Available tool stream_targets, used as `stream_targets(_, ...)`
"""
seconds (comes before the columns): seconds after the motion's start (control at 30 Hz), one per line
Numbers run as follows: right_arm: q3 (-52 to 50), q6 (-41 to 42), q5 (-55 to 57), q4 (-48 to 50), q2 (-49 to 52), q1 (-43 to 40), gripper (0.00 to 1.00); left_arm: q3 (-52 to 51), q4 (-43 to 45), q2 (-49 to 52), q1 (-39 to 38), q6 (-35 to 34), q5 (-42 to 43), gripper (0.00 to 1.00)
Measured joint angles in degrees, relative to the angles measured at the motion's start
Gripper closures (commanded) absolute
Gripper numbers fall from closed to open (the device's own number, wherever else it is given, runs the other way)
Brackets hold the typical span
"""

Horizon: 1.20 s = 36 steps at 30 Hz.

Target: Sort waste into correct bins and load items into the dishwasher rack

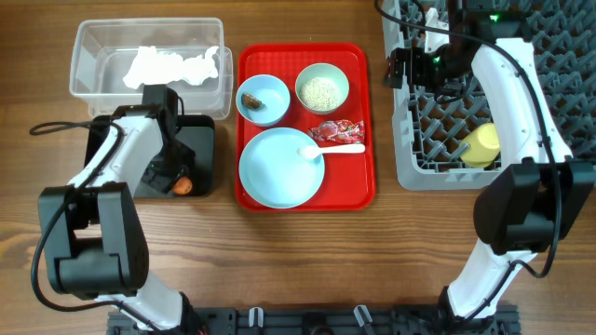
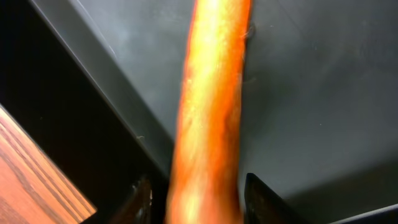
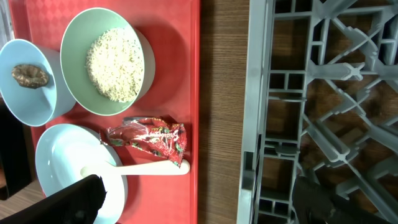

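Note:
My left gripper point(image 1: 177, 180) point(image 2: 199, 202) is opening around the orange carrot piece point(image 1: 183, 186) point(image 2: 211, 93) low over the black tray point(image 1: 200, 140) point(image 2: 311, 93). Crumpled white tissue point(image 1: 177, 65) lies in the clear tub point(image 1: 93, 56). On the red tray are a blue bowl point(image 1: 263, 98) with a brown lump point(image 3: 29, 74), a pale bowl of rice point(image 1: 322, 90) point(image 3: 115, 62), a red wrapper point(image 1: 337, 130) point(image 3: 152, 138), a white spoon point(image 1: 340, 149) point(image 3: 155, 167) and the large blue plate point(image 1: 279, 172). My right gripper point(image 1: 399, 67) point(image 3: 199, 205) is open and empty at the grey rack's point(image 1: 419, 140) point(image 3: 311, 93) left edge.
A yellow cup point(image 1: 482, 144) sits in the rack's front part. The red tray point(image 1: 358, 181) point(image 3: 180, 74) lies between the bins and the rack, with a strip of bare wood point(image 3: 224, 93) beside the rack. A black cable point(image 1: 56, 127) runs left of the black tray.

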Motion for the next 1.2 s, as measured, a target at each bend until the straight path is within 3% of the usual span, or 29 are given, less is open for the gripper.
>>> stream_targets(0.17, 0.0, 0.0, 0.02, -0.09, 0.0, 0.0, 0.0, 0.55, -3.78, -0.39, 0.0, -0.26, -0.02, 0.39)
stream_targets(0.3, 0.0, 0.0, 0.02, -0.04, 0.0, 0.0, 0.0, 5.42, -5.62, -5.92, -0.13, 2.71, 0.15, 0.28)
stream_targets(0.5, 0.0, 0.0, 0.02, 0.0, 0.0, 0.0, 0.0, 10.49, 6.91, -17.38, -6.27, 16.37, 6.29, 0.2)
stream_targets(0.7, 0.0, 0.0, 0.15, -0.02, 0.0, 0.0, 0.0, 10.56, 8.52, -12.92, -19.32, 27.74, 9.92, 0.19)
stream_targets(1.03, 0.0, 0.0, -0.57, 0.02, 0.0, 0.0, 0.0, 10.56, 12.13, -1.62, -32.92, 30.49, 10.62, 0.18)
stream_targets(1.2, -0.96, -0.44, -2.67, 1.81, 0.0, 2.19, 0.0, 10.58, 10.45, -1.77, -31.12, 27.02, 11.1, 0.11)
